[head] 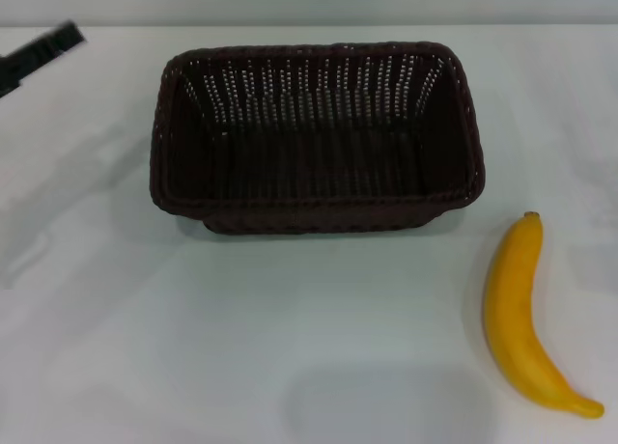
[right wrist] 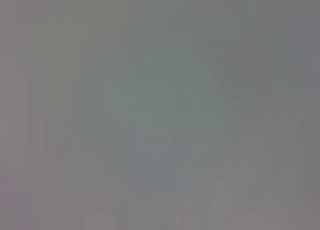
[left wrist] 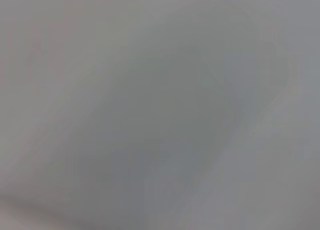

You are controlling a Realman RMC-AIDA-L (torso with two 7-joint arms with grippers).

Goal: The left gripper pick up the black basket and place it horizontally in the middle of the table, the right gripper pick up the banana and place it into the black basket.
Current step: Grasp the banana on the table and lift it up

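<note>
Only a sliver of the left gripper [head: 39, 56] shows in the head view: a slim black bar at roughly 10 o'clock, top-left edge, angled up toward the far side. Can't tell whether its claw is wide or narrow, fingers are at the edge of the frame. It hangs well apart from everything else, touching nothing visible.

Right gripper: not seen in any view.

Both wrist views show flat grey blur only, nothing identifiable.

Moving outward from that bar, toward 3 o'clock of it: the large rectangular woven wicker-style black basket [head: 319, 135], very dark brown-black, rounded corners, open-weave sloping sides. It sits upright on the plain smooth white table [head: 241, 338], long side running left to right, at about 12 o'clock from view centre, slightly toward the far edge. Basket interior is bare weave, light showing through the far wall.

Further out, at about 4 o'clock from view centre: the single curved bright yellow-orange banana [head: 517, 314], smooth skin, lying flat on the table. Dark stem tip points toward 12 o'clock, the other end curls toward 4 o'clock near the bottom-right corner. It's near the basket's near-right corner but apart from it, outside the basket.
</note>
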